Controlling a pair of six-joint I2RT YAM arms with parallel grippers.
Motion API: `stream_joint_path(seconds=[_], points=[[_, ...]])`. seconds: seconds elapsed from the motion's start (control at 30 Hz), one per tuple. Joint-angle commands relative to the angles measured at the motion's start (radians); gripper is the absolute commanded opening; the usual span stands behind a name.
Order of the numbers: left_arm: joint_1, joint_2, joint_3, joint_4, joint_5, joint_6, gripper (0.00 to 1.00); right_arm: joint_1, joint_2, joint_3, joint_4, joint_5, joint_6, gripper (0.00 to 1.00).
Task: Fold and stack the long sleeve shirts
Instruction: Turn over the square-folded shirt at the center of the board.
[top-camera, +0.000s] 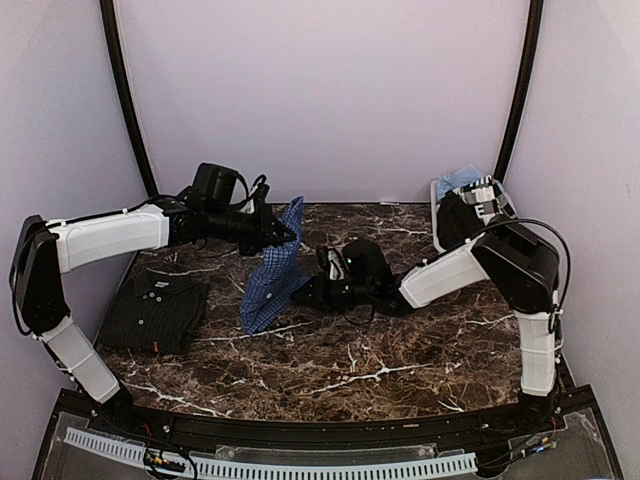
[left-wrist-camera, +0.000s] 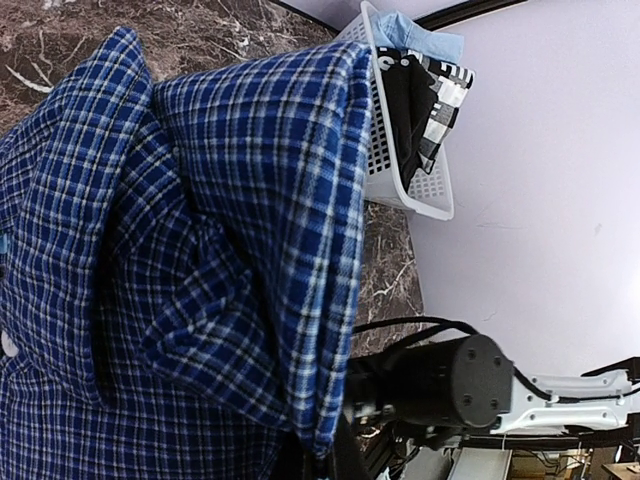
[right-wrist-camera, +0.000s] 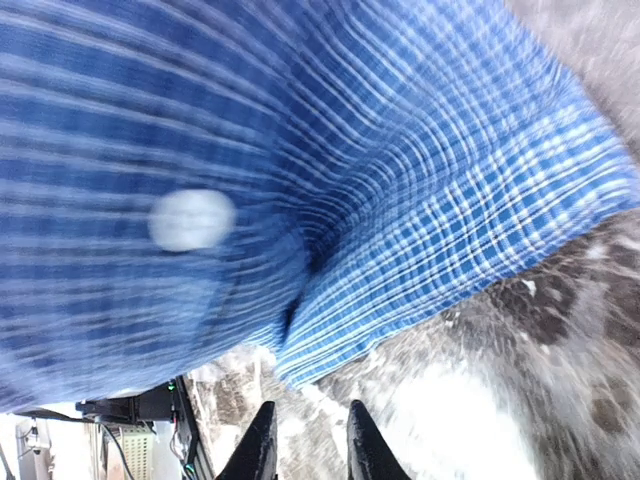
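The blue checked shirt hangs bunched over the middle of the marble table, its lower part resting on the top. My left gripper is shut on its upper edge and holds it up. In the left wrist view the shirt fills the left part of the frame, with my left gripper pinching a fold at the bottom. My right gripper is low beside the shirt's lower right edge. In the right wrist view it is open and empty just short of the blurred shirt hem. The near-black shirt lies folded at the left.
A white slatted basket with more clothes stands at the back right corner; it also shows in the left wrist view. The right arm's black wrist is close to the right of the hanging shirt. Purple walls enclose the table.
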Motion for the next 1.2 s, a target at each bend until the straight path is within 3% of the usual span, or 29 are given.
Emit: stream_joint_path(seconds=[0.0, 0.17, 0.3, 0.43, 0.53, 0.63, 0.8, 1.03, 1.17], points=[[-0.016, -0.041, 0.009, -0.033, -0.011, 0.056, 0.00, -0.026, -0.190, -0.074, -0.076, 0.127, -0.045, 0.23], [-0.094, -0.005, -0.008, -0.039, -0.056, 0.046, 0.00, -0.069, -0.442, -0.175, -0.285, 0.299, -0.093, 0.32], [-0.260, 0.107, 0.015, 0.005, -0.094, 0.009, 0.03, -0.113, -0.656, -0.312, -0.401, 0.380, -0.109, 0.47], [-0.401, 0.285, 0.143, 0.005, -0.088, -0.006, 0.31, -0.122, -0.810, -0.404, -0.556, 0.471, -0.128, 0.62], [-0.436, 0.324, 0.213, 0.009, -0.095, -0.007, 0.49, -0.123, -0.892, -0.469, -0.626, 0.492, -0.125, 0.71], [-0.435, 0.314, 0.246, -0.035, -0.133, 0.022, 0.54, -0.123, -0.927, -0.514, -0.644, 0.471, -0.123, 0.75], [-0.392, 0.241, 0.205, -0.088, -0.227, 0.046, 0.55, -0.122, -0.905, -0.547, -0.666, 0.454, -0.131, 0.76], [-0.230, 0.093, 0.038, -0.142, -0.286, 0.095, 0.56, -0.085, -0.795, -0.543, -0.644, 0.418, -0.140, 0.75], [-0.131, 0.038, -0.053, -0.166, -0.284, 0.160, 0.62, -0.059, -0.745, -0.532, -0.635, 0.428, -0.132, 0.70]])
